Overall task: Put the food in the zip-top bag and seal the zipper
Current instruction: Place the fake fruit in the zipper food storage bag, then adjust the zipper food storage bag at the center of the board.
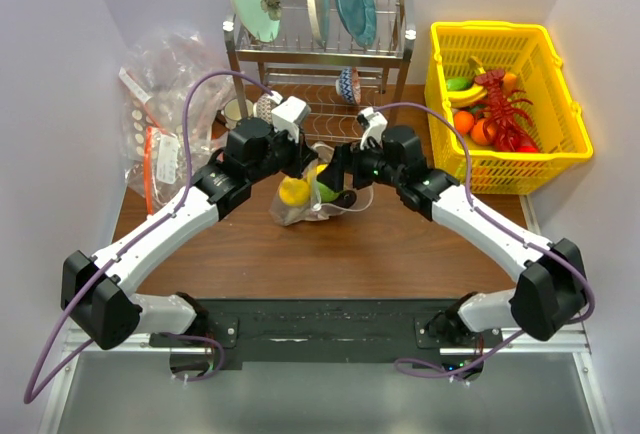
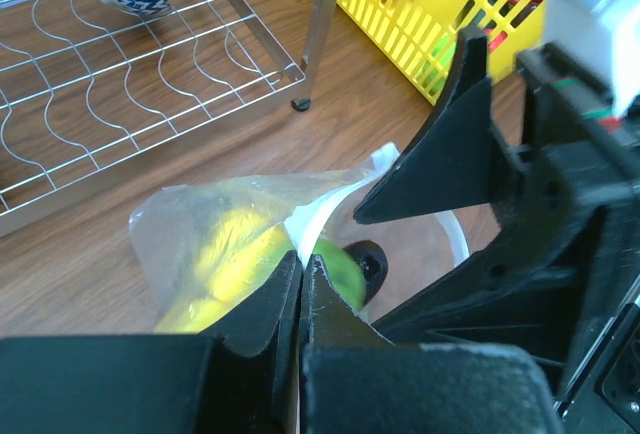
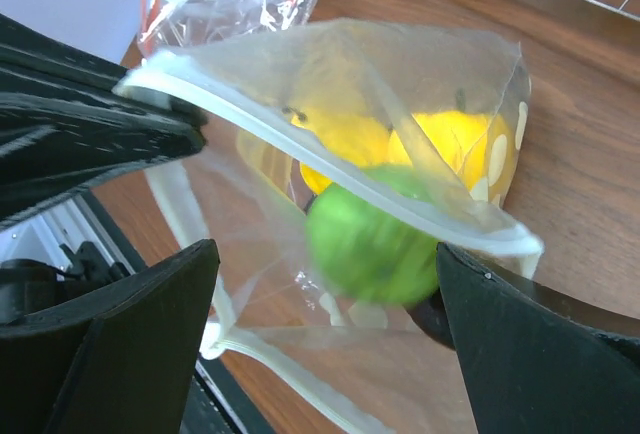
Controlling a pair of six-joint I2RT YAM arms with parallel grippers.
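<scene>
zip-top bag [image 1: 288, 215] sits mid-table, at 12 o'clock from the arm bases, with yellow food [image 3: 450, 149] and green food [image 3: 365, 244] inside. left gripper [image 2: 302, 259] is pinched tight on one end of the zipper [image 2: 320, 219], at the bag's 12 o'clock. right gripper [image 3: 328, 249] is spread wide at 3 o'clock, straddling the mouth and gripping nothing. the strip runs roughly 12-to-6, so i'd guess the right arm does the pressing. wood table [image 1: 330, 254] underneath, dish rack [image 1: 320, 54] close at 12, basket [image 1: 560, 149] at 2.

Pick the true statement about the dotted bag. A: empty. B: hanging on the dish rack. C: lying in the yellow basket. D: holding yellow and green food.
D: yellow food and a green piece show through the zip-top bag's clear plastic.
</scene>
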